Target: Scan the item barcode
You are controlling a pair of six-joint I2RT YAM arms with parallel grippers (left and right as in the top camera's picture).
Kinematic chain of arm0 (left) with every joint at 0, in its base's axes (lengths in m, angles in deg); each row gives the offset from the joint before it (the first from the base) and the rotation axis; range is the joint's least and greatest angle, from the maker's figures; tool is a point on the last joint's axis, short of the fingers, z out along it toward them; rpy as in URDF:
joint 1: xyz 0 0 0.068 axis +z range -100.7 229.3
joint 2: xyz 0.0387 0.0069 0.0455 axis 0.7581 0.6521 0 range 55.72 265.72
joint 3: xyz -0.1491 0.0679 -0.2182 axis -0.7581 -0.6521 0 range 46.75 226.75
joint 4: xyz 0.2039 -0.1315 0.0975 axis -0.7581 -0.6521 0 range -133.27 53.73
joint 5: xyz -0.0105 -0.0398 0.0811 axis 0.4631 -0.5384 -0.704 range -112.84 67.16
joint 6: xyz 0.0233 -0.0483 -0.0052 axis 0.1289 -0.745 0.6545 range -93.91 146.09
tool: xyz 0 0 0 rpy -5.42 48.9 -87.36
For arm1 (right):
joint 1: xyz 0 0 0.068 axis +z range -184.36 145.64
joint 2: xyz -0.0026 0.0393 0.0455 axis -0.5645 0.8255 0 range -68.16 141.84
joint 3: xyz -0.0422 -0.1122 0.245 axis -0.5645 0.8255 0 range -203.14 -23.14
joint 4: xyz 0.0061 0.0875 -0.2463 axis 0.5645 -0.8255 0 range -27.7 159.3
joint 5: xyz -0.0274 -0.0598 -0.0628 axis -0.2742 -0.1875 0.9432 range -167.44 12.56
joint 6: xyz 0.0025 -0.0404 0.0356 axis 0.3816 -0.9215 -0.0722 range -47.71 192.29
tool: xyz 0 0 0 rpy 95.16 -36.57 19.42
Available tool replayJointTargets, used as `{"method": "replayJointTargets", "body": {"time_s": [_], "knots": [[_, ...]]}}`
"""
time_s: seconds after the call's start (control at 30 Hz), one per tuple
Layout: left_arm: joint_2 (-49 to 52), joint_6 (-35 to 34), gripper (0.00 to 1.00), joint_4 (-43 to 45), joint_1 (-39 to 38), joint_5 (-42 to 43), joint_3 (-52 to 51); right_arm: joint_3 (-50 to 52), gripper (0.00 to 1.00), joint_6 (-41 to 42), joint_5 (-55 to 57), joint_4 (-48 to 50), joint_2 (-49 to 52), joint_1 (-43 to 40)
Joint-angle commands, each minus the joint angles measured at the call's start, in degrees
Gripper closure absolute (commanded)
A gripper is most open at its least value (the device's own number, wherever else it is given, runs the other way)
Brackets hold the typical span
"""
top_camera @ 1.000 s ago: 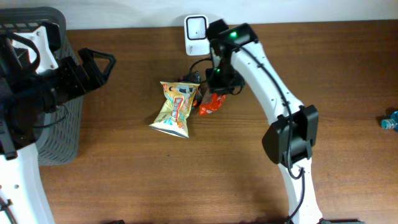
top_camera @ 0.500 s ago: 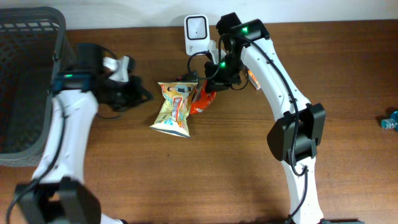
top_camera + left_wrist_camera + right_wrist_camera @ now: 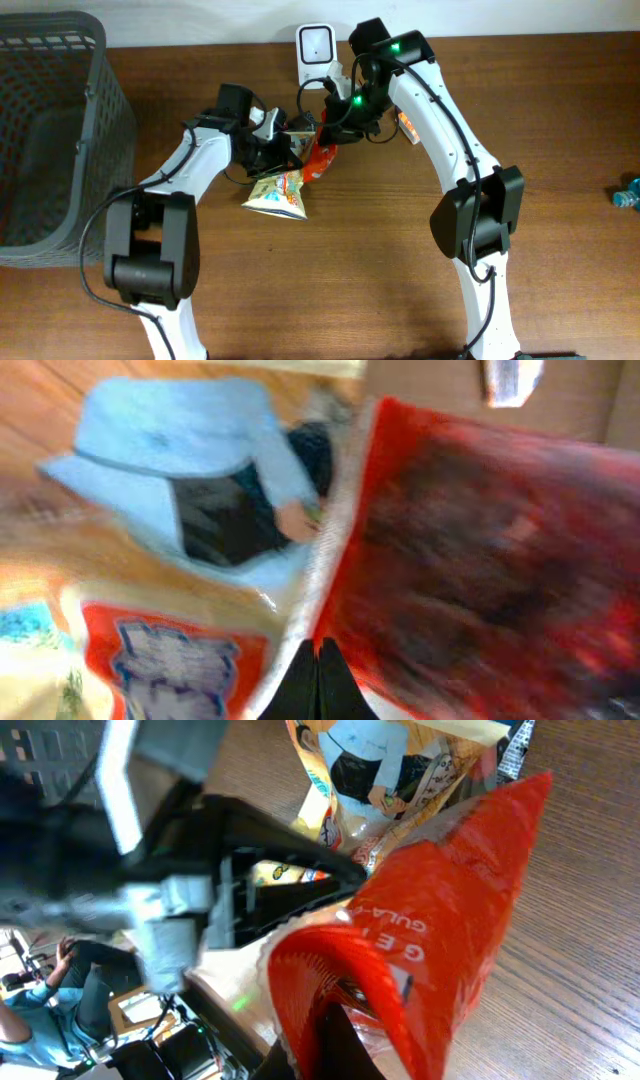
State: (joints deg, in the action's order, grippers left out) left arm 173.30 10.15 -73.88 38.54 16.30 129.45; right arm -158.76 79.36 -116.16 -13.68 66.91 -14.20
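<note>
A red snack packet hangs just above the table below the white scanner, with my right gripper shut on its top edge. In the right wrist view the red packet fills the middle, and its crimped end is pinched at my right gripper. My left gripper is shut, its tips against the seam between the red packet and a yellow snack packet; nothing shows between the fingers. I cannot make out a barcode.
The yellow packet lies on the wooden table under the left arm. A grey mesh basket stands at the far left. A small blue object sits at the right edge.
My left arm swung from the basket across to the packets and its gripper closed. The right gripper shifted the red packet slightly left and up, and is still moving slowly.
</note>
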Motion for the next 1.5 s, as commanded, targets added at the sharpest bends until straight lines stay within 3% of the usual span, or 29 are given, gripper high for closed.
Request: {"method": "replayJointTargets", "body": {"time_s": [0.0, 0.2, 0.37, 0.53, 0.57, 0.67, 0.77, 0.8, 0.83, 0.87, 0.9, 0.97, 1.1, 1.13, 1.2, 1.27, 1.3, 1.33, 1.47], "knots": [[2.8, -2.7, 1.0, 2.5, -0.8, 0.7, -0.2, -1.4, 0.95, 0.9, -2.9, 1.7, -1.1, -0.2], [3.8, -4.4, 1.0, 4.6, -3.2, 0.4, -0.2, -0.5, 0.78, 2.4, -2.6, 7.0, -0.1, 3.8], [3.8, -4.3, 1.0, 3.3, -2.2, -8.0, -0.2, -0.5, 0.74, 3.8, -1.1, 9.2, 0.3, 6.3], [3.6, -3.0, 1.0, -3.4, 3.1, -9.0, 3.0, -0.5, 0.66, 5.4, 2.8, 10.1, 0.3, 6.1], [3.3, 0.3, 1.0, -6.8, 4.3, -8.3, 5.1, -1.2, 0.63, 5.4, 8.6, 8.5, 0.2, 5.3], [1.6, 5.0, 1.0, -11.8, 4.9, -8.3, 8.0, -5.2, 0.38, 5.4, 21.3, 0.1, 0.1, 0.5], [0.7, 4.9, 1.0, -11.8, 4.4, -8.3, 8.1, -4.5, 0.28, 5.4, 32.3, -7.3, 0.1, -5.2], [0.7, 4.9, 0.98, -11.8, 4.0, -8.4, 8.0, -2.8, 0.11, 5.4, 34.9, -9.7, 0.1, -7.3], [0.7, 4.9, 0.86, -11.9, 3.3, -8.3, 8.0, -0.9, 0.02, 4.7, 34.9, -10.1, 0.1, -8.4], [0.7, 4.9, 0.68, -12.0, 1.4, -8.4, 8.0, 3.5, 0.01, 2.1, 34.9, -8.9, 0.2, -9.5], [0.7, 4.9, 0.62, -12.0, 0.5, -8.7, 8.0, 5.5, 0.01, 0.0, 34.9, -8.0, 0.2, -9.9], [0.7, 4.9, 0.57, -11.8, -1.3, -9.2, 8.0, 10.8, 0.01, -2.0, 34.5, -4.5, 0.2, -10.6], [0.7, 4.7, 0.64, -10.9, -3.1, -10.3, 8.0, 20.1, 0.01, -5.2, 24.1, 4.5, 0.2, -12.0], [0.7, 4.0, 0.66, -10.9, -3.1, -10.4, 8.0, 21.5, 0.07, -5.9, 20.4, 6.7, 0.2, -12.5], [0.7, 3.6, 0.69, -10.9, -3.1, -10.6, 8.0, 22.4, 0.37, -6.8, 16.8, 9.2, 0.2, -13.1], [0.7, 3.6, 0.69, -10.9, -3.1, -11.6, 8.0, 22.4, 0.77, -6.9, 16.9, 10.0, 0.2, -13.1], [0.7, 3.6, 0.68, -10.9, -3.1, -12.2, 8.0, 22.4, 0.89, -6.8, 16.9, 10.0, 0.2, -13.1], [0.7, 3.6, 0.67, -10.9, -3.1, -12.2, 8.0, 21.8, 0.96, -6.8, 17.2, 9.5, 0.2, -13.2], [0.7, 3.6, 0.64, -10.9, -3.5, -12.2, 8.0, 14.8, 0.96, -4.7, 29.3, 2.8, -5.1, -13.0]]}}
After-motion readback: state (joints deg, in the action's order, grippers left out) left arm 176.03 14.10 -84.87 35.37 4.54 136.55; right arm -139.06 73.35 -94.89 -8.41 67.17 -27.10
